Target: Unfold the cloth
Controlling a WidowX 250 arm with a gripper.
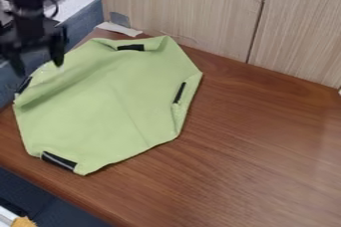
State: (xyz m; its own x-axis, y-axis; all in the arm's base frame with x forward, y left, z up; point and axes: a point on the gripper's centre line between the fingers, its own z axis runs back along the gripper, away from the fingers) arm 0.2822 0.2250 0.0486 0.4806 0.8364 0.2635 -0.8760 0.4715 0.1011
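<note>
Unfolding the cloth [100,106]: mostly spread, edges likely next.
It lies on the table [259,146], rim folded in at places; the claw [39,68] hangs at its upper-left edge, fingers wide apart, gripping nothing. The next move calls for pinching a fold and drawing it outward.

Before you, a green cloth [106,104] with black strips along its edges lies mostly spread on the wooden tabletop, its margins folded inward.
</note>
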